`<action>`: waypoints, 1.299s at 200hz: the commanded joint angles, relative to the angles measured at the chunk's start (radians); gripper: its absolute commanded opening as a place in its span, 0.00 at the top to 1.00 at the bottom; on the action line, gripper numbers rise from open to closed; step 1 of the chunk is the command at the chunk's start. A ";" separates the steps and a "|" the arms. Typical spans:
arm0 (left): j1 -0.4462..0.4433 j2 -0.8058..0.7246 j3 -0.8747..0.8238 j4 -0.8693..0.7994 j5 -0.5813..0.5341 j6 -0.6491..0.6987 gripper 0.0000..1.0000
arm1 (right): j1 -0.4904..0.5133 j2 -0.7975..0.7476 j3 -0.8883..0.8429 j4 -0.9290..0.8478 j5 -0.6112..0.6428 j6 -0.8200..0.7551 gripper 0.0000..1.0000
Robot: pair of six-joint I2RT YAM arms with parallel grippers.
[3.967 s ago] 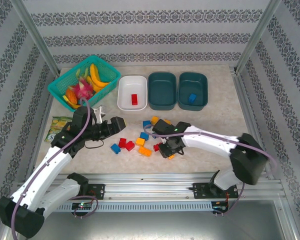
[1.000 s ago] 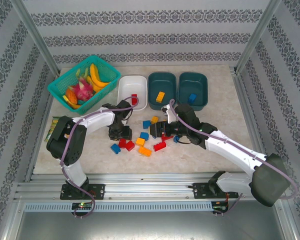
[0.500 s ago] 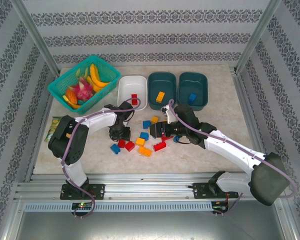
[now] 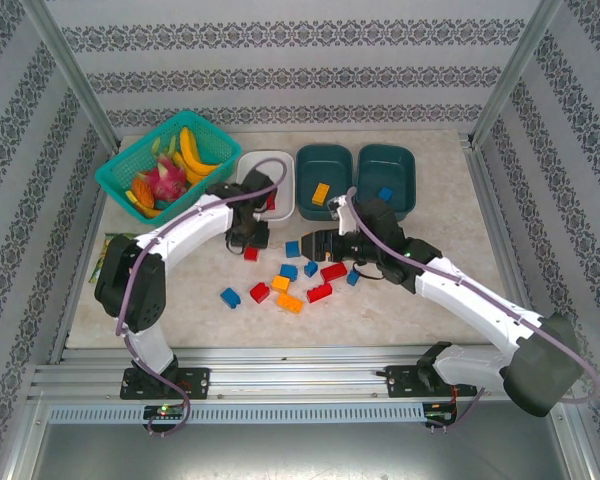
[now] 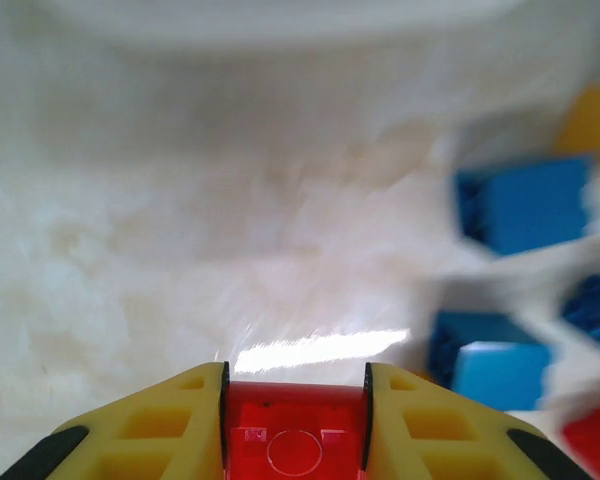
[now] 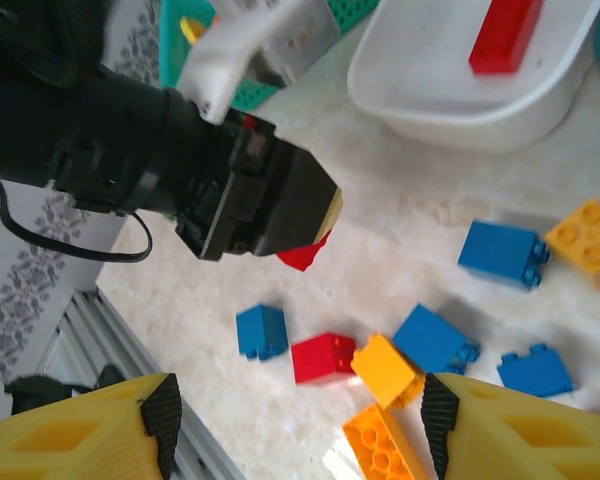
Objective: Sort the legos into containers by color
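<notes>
Legos [image 4: 280,283], small studded bricks in red, blue and orange-yellow, lie loose around the middle of the table [image 4: 450,225]. About ten of them, some touching, the rest near each other. Three rounded tubs stand in a row by the far edge. The white tub [image 4: 244,178] has a long red brick [image 6: 502,35] inside, the middle teal tub [image 4: 315,165] one orange brick [image 4: 320,192], and the right teal tub [image 4: 392,164] one blue brick [image 4: 385,194]. Left gripper [image 4: 249,246] hangs just in front of the white tub, jaws narrow and clamped on a red lego [image 5: 295,430] that fills the gap between the yellow fingers. Right gripper [image 6: 300,405] hovers over the far side of the loose pile with jaws wide and nothing between them; blue, red and orange bricks lie on the table below it. A teal lattice basket [image 4: 141,146] with toy fruit sits in the far left corner.
</notes>
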 commanded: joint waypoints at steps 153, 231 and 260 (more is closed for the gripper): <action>0.176 0.604 0.723 -0.171 -0.118 0.031 0.71 | -0.153 0.092 0.103 0.034 0.098 0.142 0.32; 0.184 0.674 0.735 -0.179 -0.056 0.019 0.65 | -0.178 0.100 0.075 -0.038 0.114 0.154 0.32; 0.184 0.664 0.735 -0.187 -0.048 0.019 0.52 | -0.181 0.104 0.087 -0.149 0.158 0.160 0.33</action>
